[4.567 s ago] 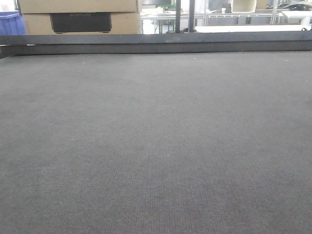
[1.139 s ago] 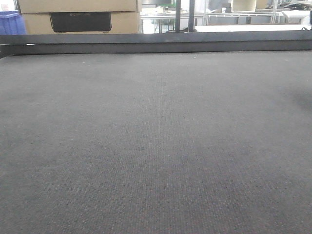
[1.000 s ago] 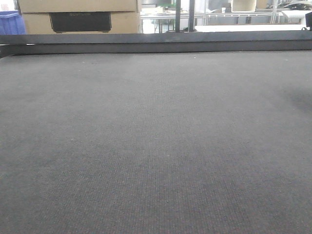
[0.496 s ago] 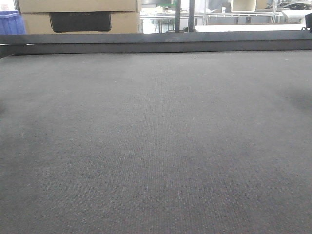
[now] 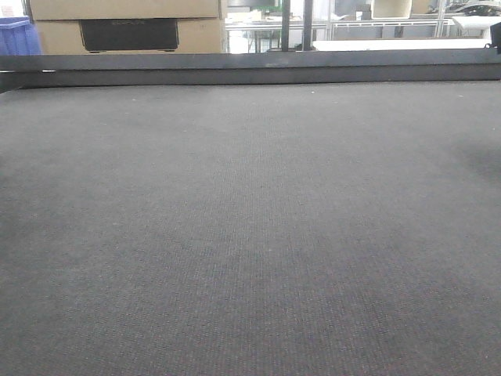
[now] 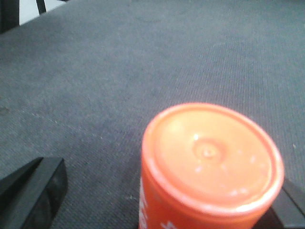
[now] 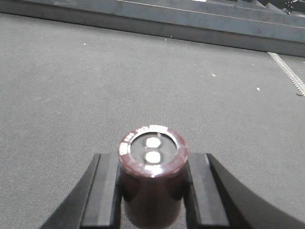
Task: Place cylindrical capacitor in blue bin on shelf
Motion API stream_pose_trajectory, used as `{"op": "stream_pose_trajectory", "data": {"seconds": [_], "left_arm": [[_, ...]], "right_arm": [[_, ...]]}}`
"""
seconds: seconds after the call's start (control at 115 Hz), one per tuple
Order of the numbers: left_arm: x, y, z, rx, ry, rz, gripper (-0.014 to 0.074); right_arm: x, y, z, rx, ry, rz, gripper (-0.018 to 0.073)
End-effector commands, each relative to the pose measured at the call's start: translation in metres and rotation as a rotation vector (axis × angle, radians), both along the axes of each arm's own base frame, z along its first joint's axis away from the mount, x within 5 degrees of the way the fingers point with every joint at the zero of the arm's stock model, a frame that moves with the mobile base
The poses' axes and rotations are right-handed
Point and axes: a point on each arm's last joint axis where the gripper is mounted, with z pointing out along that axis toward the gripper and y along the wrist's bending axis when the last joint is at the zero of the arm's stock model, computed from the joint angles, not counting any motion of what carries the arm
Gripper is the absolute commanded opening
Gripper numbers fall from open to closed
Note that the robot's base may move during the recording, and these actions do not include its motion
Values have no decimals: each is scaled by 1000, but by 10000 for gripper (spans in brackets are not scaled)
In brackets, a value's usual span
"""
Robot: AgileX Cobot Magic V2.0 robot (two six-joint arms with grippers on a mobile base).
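The right gripper (image 7: 151, 161) is closed on the cylindrical capacitor (image 7: 152, 188): its black fingers (image 7: 102, 191) are pressed against both sides of the dark maroon body, which is held upright at bottom centre of the right wrist view, with two pale terminals seen on its top. The left gripper (image 6: 167, 183) is spread wide around an orange cylinder (image 6: 209, 162); a clear gap is seen at the lower-left finger (image 6: 33, 191), while contact at the lower right cannot be told. A grey mat (image 7: 71, 86) is spread beneath both, bounded by a dark rail (image 5: 250, 66). Behind the rail, a blue bin (image 5: 16, 37) is seen at upper left beside cardboard boxes (image 5: 125, 9).
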Motion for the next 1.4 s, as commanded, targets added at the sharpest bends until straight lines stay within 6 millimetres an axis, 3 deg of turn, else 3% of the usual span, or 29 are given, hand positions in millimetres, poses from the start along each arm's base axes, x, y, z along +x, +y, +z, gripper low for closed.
{"op": "stream_pose_trajectory", "data": {"seconds": [0.0,0.191,0.278,0.444,0.661,0.879,1.026,1.218,1.392], "left_arm": [[2,1,2,-7,-16,10,496],[0,1,14,-10,-17,8,37],[-2,1,27,-9,-41,7,-113],[-14,-3,66,-21,-41,-7,-111],[-41,-17,130,17,30,-92,-111],[-76,-40,210,78,123,-186,-111],[-111,-58,256,96,110,-252,-111],[-159,-70,282,107,109,-323,-111],[-204,-66,300,103,99,-338,-111]], "right_arm": [[-1,1,7,-6,-35,6,-154],[-1,0,6,-3,-29,3,-154],[-1,0,5,0,-15,-1,-154],[-3,-2,21,20,85,-27,-154],[-17,-2,72,29,147,-44,-154],[-44,3,110,121,218,-49,-154],[-70,25,128,111,231,37,-154],[-111,50,154,104,166,171,-154],[-154,53,178,111,59,236,-154]]}}
